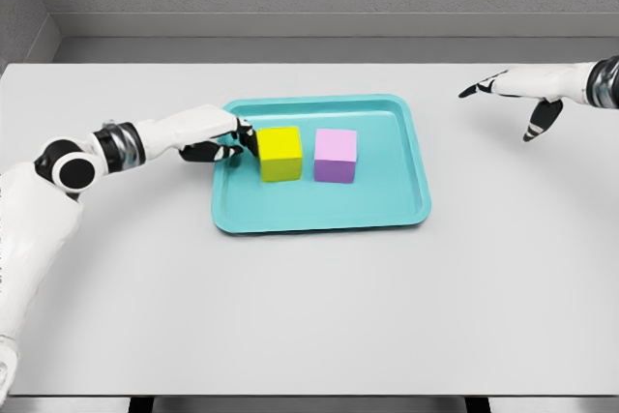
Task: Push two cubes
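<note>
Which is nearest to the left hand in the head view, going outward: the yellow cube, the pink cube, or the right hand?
1. Yellow cube, right beside the left hand, on the tray's left part.
2. Pink cube, right of the yellow one.
3. Right hand, over the table's far right.

Two cubes, one yellow cube (280, 154) and one pink cube (336, 156); one teal tray (319, 216); two robot hands.

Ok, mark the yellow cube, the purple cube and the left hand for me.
yellow cube (280, 154), head view, on its front face.
purple cube (335, 155), head view, near the edge between top and front faces.
left hand (221, 136), head view, on the knuckles by the yellow cube's left side.
</note>
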{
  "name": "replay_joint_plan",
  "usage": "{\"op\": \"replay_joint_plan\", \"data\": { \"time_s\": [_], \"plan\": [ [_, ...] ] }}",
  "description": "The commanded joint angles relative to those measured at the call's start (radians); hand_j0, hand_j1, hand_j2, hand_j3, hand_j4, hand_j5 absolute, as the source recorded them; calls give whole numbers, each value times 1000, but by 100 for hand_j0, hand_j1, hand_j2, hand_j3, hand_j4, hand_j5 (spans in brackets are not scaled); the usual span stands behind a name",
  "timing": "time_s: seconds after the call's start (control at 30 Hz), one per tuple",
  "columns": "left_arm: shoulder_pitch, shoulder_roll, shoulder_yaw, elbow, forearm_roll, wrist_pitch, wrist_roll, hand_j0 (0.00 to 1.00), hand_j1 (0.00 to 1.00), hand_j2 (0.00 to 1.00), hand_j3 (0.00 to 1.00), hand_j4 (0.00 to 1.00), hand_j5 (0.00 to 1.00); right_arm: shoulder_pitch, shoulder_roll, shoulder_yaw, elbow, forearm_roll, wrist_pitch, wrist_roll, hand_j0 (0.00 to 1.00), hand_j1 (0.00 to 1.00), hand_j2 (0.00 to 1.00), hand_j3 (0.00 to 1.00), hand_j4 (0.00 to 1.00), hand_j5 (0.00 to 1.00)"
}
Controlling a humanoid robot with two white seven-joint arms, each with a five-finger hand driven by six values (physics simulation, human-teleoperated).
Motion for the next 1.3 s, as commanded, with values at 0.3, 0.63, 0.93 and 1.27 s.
{"op": "replay_joint_plan", "data": {
  "time_s": [0.3,0.63,0.93,1.27],
  "plan": [
    [-11,-27,-8,34,-26,-1,0,49,49,49,49,49,49,0,1,-2,-21,0,3,0,100,100,100,100,100,100],
    [-23,-45,-9,51,-39,-1,0,49,49,49,49,49,49,-3,4,-3,-7,-2,3,0,100,100,100,100,100,100],
    [-23,-53,-22,49,-57,-1,0,48,48,48,48,48,48,-2,3,-3,-7,-2,3,0,100,100,100,100,100,100],
    [-25,-60,-23,42,-89,-1,0,48,48,48,48,48,48,0,-2,-3,-7,-2,3,0,100,100,100,100,100,100]
  ]
}}
